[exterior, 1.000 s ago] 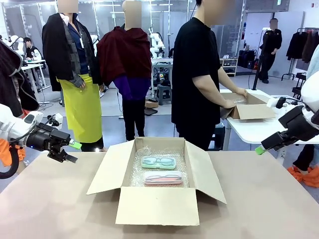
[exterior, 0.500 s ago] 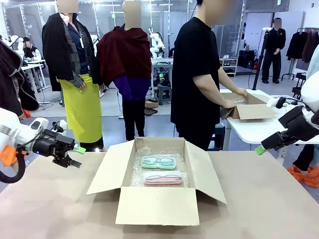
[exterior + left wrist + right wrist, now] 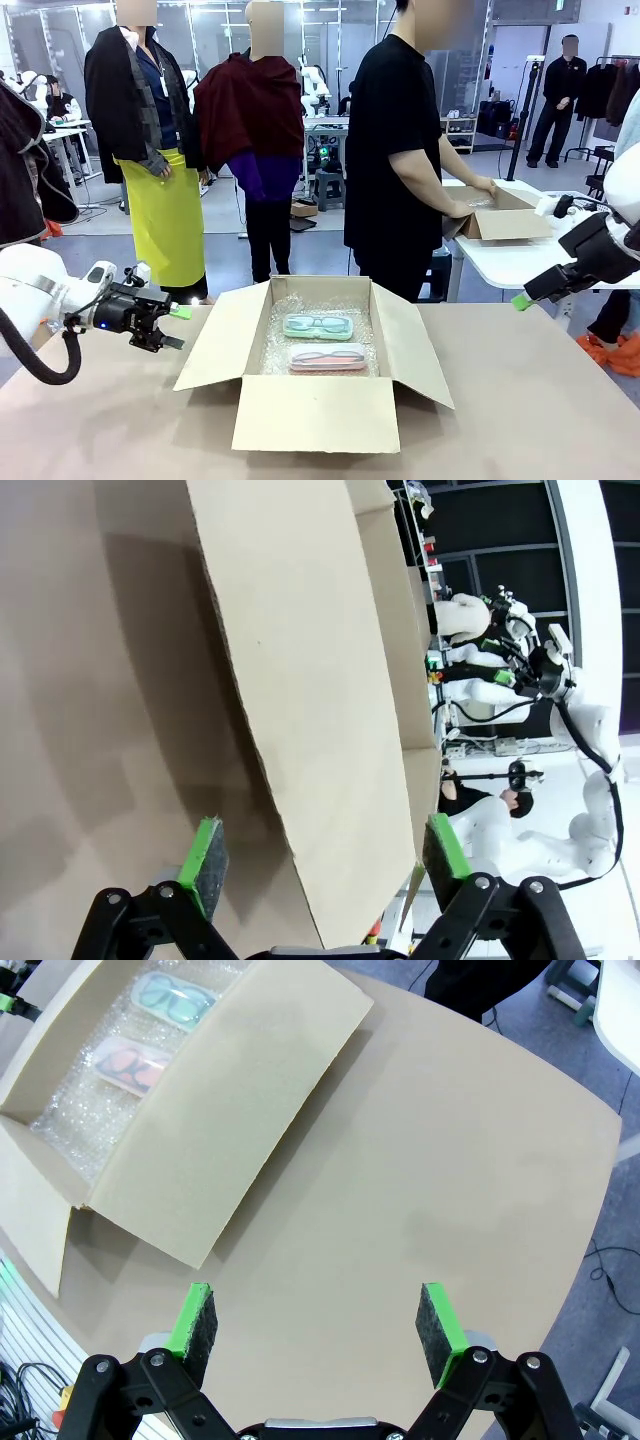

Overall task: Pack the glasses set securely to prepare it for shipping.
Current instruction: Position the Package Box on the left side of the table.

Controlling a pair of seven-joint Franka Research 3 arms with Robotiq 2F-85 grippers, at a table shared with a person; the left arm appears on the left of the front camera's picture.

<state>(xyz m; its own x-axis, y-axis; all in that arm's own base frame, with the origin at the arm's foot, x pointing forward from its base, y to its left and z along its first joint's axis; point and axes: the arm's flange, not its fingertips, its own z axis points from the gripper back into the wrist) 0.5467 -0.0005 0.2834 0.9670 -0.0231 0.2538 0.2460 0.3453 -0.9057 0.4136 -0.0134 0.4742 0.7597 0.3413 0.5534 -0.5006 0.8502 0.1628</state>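
Two glasses cases lie flat on bubble wrap [image 3: 272, 350] inside the open cardboard box [image 3: 315, 412] at the middle of the table [image 3: 520, 420]. Mint green case [image 3: 318, 325] toward the far wall, pale pink case [image 3: 328, 357] just beside it on the robot's side; a narrow gap between them. Long axis of each runs left to right, parallel to the box's front wall. Both are translucent rounded rectangles, and the spectacles inside show through from above: dark frames in the green one, reddish frames in the pink one. Since a second ago the left gripper [image 3: 177, 327] has come in from the table's left edge and lower, now just beside the outer edge of the box's left flap [image 3: 215, 345] and pointing at it. Its fingers are spread wide with nothing between them; in the left wrist view the green pads [image 3: 208, 852] stand well apart with the flap ahead. Right gripper [image 3: 521, 299] unchanged, hanging above the table's right edge, well clear of the box, fingers spread and empty. Cases and box have not shifted. The person [image 3: 400, 150] across the table keeps both hands on a second box [image 3: 505, 222] on the white table to the right.
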